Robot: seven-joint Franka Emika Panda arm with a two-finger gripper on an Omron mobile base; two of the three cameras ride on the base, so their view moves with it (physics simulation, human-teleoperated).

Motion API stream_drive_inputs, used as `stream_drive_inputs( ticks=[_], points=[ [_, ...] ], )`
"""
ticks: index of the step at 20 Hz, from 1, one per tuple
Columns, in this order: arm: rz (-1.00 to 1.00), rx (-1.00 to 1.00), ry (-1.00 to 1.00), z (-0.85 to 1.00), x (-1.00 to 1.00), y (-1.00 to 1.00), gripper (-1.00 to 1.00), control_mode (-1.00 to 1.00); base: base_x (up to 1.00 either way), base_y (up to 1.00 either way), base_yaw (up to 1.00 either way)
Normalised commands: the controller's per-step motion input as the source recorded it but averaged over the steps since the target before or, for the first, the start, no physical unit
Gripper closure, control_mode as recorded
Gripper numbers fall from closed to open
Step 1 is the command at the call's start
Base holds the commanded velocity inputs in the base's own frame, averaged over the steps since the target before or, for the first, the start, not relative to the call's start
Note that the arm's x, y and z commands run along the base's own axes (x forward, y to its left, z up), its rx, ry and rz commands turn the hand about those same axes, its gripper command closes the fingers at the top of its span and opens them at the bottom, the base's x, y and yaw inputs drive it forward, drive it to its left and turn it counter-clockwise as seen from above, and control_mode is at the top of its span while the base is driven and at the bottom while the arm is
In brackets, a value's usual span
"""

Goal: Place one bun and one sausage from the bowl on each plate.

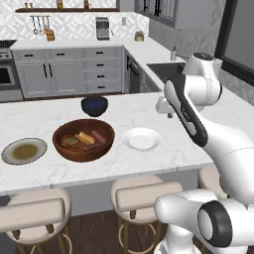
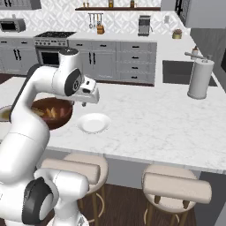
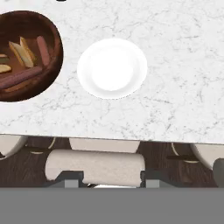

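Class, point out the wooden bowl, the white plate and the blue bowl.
wooden bowl (image 1: 79, 154), left base view, front wall.
white plate (image 3: 112, 69), hand view, centre.
blue bowl (image 1: 94, 105), left base view, front wall.

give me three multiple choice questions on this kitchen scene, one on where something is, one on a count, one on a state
1. What sits between the wooden bowl and the white plate?
A. bare counter
B. the dark blue bowl
C. a cup

2. How many plates are on the counter?
A. one
B. two
C. three

3. What is on the white plate?
A. a bun
B. a sausage
C. nothing

Answers:
1. A, the left base view shows marble between them; the dark blue bowl is farther back.
2. B, the white plate and the grey-rimmed plate flank the wooden bowl.
3. C, the hand view shows its surface bare, with the buns and sausages in the wooden bowl.
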Motion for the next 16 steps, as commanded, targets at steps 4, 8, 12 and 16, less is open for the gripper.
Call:
stream_drive_inputs(
  ticks=[4,8,12,16],
  points=[
    [0.00,-0.07,0.00,-0.08,0.00,0.48,-1.00,-1.00,0.00,0.00,0.00],
    [0.05,-0.15,0.00,-0.04,0.13,1.00,-1.00,-1.00,0.00,0.00,0.00],
    [0.09,-0.10,0.00,0.00,0.52,1.00,-1.00,-1.00,0.00,0.00,0.00],
    [0.11,-0.08,0.03,-0.20,0.78,1.00,-1.00,-1.00,0.00,0.00,0.00]
  ],
)
